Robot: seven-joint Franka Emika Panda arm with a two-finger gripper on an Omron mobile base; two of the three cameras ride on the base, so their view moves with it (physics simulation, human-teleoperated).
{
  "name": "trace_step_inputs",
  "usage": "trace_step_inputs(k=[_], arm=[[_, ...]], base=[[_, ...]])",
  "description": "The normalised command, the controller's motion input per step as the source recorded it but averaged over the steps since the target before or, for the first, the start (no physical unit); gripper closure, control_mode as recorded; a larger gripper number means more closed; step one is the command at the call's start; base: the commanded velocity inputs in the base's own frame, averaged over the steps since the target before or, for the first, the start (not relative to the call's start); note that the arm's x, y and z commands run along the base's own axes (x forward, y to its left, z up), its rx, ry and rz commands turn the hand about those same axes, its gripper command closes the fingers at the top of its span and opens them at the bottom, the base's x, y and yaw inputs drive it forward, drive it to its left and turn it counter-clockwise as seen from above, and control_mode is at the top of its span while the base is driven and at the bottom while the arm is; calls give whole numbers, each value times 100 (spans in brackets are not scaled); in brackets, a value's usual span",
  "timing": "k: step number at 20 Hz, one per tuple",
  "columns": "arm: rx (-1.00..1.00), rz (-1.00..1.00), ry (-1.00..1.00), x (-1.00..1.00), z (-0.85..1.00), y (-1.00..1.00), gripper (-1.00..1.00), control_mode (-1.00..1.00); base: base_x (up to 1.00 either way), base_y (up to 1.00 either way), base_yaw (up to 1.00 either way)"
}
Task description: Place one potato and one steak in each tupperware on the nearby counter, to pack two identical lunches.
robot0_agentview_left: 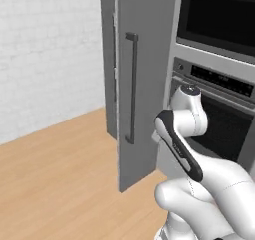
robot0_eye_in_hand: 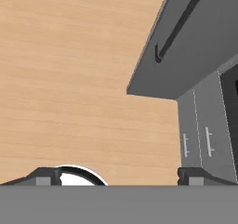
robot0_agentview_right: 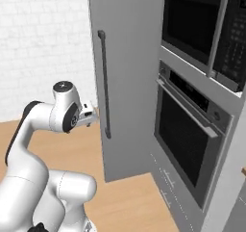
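Observation:
The potato, the steak, the tupperware and the counter are out of view. My gripper (robot0_eye_in_hand: 120,176) is open, its two dark fingertips (robot0_eye_in_hand: 44,175) spread wide with nothing between them. It points down at the light wooden floor (robot0_eye_in_hand: 69,79). My white hand (robot0_agentview_right: 86,113) hangs in front of a tall grey cabinet door (robot0_agentview_right: 125,82), a short way left of the door's vertical dark handle (robot0_agentview_right: 103,82).
The tall grey door (robot0_agentview_left: 147,84) and its handle (robot0_agentview_left: 132,84) stand close ahead. To the right a built-in oven (robot0_agentview_right: 187,130) sits under a second dark-fronted appliance (robot0_agentview_right: 192,19). Grey drawer fronts (robot0_eye_in_hand: 200,139) lie below. A white brick wall (robot0_agentview_left: 45,50) closes the left; open floor (robot0_agentview_left: 50,184) lies before it.

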Motion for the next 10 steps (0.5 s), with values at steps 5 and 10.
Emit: trace_step_inputs(k=[5,10], arm=[[0,0,0,0,0,0,-100,100],[0,0,0,0,0,0,-100,100]], base=[[43,100,30],[90,100,9]])
